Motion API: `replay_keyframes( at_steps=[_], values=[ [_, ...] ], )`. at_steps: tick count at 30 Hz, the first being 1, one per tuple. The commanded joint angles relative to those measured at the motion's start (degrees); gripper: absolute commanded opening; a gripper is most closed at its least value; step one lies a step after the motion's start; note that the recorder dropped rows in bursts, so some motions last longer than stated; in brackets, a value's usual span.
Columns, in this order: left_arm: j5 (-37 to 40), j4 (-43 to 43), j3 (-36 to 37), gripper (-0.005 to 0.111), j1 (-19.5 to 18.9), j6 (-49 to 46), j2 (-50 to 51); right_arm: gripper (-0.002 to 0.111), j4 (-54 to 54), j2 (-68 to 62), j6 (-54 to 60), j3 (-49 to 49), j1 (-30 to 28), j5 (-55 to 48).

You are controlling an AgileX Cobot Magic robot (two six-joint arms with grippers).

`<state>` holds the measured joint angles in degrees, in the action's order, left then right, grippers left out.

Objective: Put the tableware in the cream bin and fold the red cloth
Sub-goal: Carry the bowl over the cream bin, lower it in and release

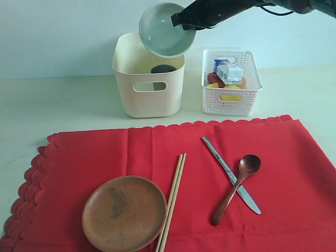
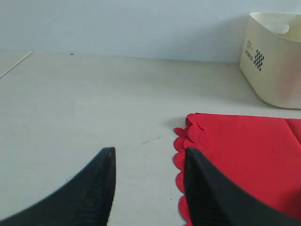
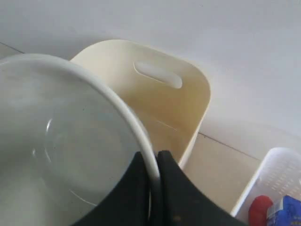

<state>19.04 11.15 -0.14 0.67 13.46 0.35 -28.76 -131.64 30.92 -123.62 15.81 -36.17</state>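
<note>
The desk [image 1: 58,105] is a pale cream, matte, smooth surface that spans the full width of the exterior view. A plain, unmarked, pale blue-white wall [image 1: 52,37] rises directly behind its rear edge. In the left wrist view a thin straight line [image 2: 16,64] runs across the desk top. Lighting is soft and even; shadows are faint and diffuse.

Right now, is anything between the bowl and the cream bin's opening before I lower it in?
Nothing visible blocks it. The right tool pinches the rim of the bowl, holding it tilted just above the open top of the cream bin. A dark round item sits low inside the bin.
</note>
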Motion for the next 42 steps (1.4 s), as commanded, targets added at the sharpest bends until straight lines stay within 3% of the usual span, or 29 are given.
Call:
replay_keyframes(
  at_steps=[1, 19, 22, 29, 32, 36, 42],
  values=[
    [-0.33, 0.04, 0.14, 0.046, -0.15, 0.29, -0.35, 0.0, -1.16, -4.38, 0.58, -6.12, -0.23, -0.17],
    [-0.33, 0.04, 0.14, 0.046, -0.15, 0.29, -0.35, 0.001, 1.89, -9.47, 7.07, -9.39, 4.49, -4.67],
    [-0.33, 0.04, 0.14, 0.046, -0.15, 0.29, -0.35, 0.009, 3.32, -10.14, 6.88, -9.39, 4.49, -5.3],
    [-0.33, 0.04, 0.14, 0.046, -0.15, 0.29, -0.35, 0.047, 3.32, -10.29, 7.47, -9.39, 4.49, -6.32],
    [-0.33, 0.04, 0.14, 0.046, -0.15, 0.29, -0.35, 0.057, 3.32, -9.89, 7.47, -9.39, 4.49, -6.32],
    [-0.33, 0.04, 0.14, 0.046, -0.15, 0.29, -0.35, 0.063, 3.91, -8.34, 7.25, -9.39, 4.49, -7.52],
    [-0.33, 0.04, 0.14, 0.046, -0.15, 0.29, -0.35, 0.062, 4.47, -3.89, 6.63, -9.39, 4.49, -10.53]
  ],
)
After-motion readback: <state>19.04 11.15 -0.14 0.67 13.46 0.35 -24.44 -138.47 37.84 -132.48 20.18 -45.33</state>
